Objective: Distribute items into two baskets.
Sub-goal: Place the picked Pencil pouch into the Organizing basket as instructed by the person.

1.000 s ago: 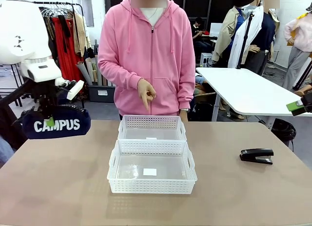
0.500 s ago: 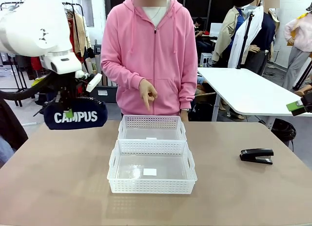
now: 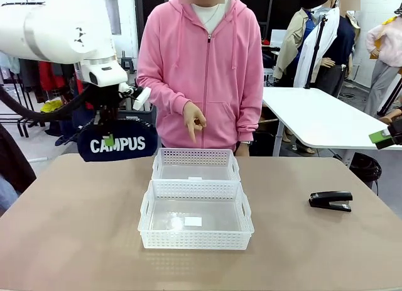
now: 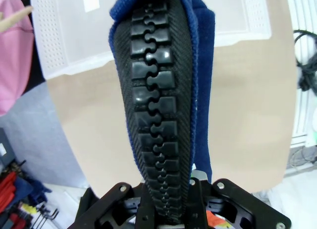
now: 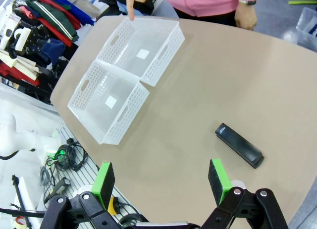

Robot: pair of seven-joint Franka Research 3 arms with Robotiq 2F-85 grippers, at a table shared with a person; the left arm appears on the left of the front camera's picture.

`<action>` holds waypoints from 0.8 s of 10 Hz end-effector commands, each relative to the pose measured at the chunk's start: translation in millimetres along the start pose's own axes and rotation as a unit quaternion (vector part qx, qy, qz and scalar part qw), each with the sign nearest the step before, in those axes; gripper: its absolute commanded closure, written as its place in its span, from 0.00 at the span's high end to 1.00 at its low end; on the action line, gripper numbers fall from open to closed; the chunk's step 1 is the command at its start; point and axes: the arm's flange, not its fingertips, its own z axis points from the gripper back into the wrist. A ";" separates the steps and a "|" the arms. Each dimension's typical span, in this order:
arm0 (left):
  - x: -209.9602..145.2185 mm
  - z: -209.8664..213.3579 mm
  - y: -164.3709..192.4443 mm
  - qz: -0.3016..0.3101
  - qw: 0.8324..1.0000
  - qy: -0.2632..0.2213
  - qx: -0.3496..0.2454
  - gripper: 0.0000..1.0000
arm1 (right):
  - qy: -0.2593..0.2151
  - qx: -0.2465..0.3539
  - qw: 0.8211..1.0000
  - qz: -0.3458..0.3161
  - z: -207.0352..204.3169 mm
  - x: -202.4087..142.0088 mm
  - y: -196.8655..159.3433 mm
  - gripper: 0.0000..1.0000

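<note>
L gripper (image 3: 108, 139) is clamped on the top zip edge of the pouch (image 3: 117, 144). The pouch hangs in the air over the far-left part of the table (image 3: 75, 228), left of the baskets and not yet above either one.

Risks from here:
- The grip is only on the narrow zip seam, w/ the soft body hanging below. A quick swing could make it sway or slip out.
- If it's let go too soon, it lands on the table beside the baskets.
- If it comes in too low, the bottom edge prob. catches a basket rim and shoves the light plastic.
- The person's hand (image 3: 195, 121) hovers over the smaller basket (image 3: 195, 156), finger pointing down at it, so a path that way passes close to the hand.

Pouch look: navy fabric, white "CAMPUS" print facing the front cam, rounded and plump. In the L wrist view a chunky black zip runs along the top w/ blue cloth on both sides. It looks nearly as wide as the smaller basket, so I judge the fit tight there.

The larger basket (image 3: 195, 239) sits touching the smaller one, on the robot's side. Both are white and perforated.

The stapler (image 3: 331, 200) is black and lies flat on the table, well apart to the right of the baskets.

R gripper (image 5: 161, 182) has its jaws wide apart, holds nothing and hangs high above the table.
</note>
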 end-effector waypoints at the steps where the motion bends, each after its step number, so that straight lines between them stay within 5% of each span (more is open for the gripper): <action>1: 22.1 4.7 19.8 0.006 1.000 0.004 -0.017 0.00 | -0.005 0.006 1.000 0.003 0.5 1.6 1.2 1.00; 8: 107.2 -8.6 91.3 0.013 1.000 -0.001 -0.018 0.00 | -0.005 0.006 1.000 0.003 0.5 1.6 1.2 1.00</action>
